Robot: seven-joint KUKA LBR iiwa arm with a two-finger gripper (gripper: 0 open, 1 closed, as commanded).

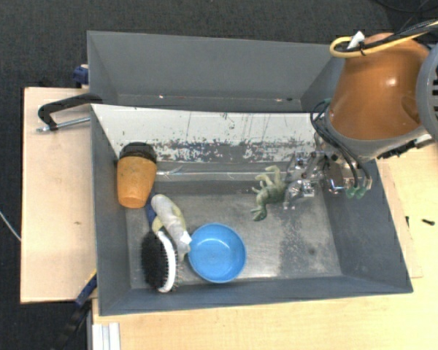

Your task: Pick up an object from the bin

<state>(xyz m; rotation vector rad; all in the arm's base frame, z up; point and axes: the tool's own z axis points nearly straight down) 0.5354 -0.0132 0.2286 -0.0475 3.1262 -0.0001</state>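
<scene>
My gripper (301, 184) is low in the right half of the bin, under the orange wrist cover. A small green toy animal (267, 192) with thin legs lies just left of it, and its right end meets the gripper's tip. Whether the toy is gripped is not visible. A blue round bowl (217, 252) sits on the bin floor to the lower left of the toy, apart from the gripper.
Along the left side lie an orange cup with a black cap (135, 176), a white bottle-like thing (171, 222) and a black oval brush (158, 260). The arm comes in over the bin's right wall.
</scene>
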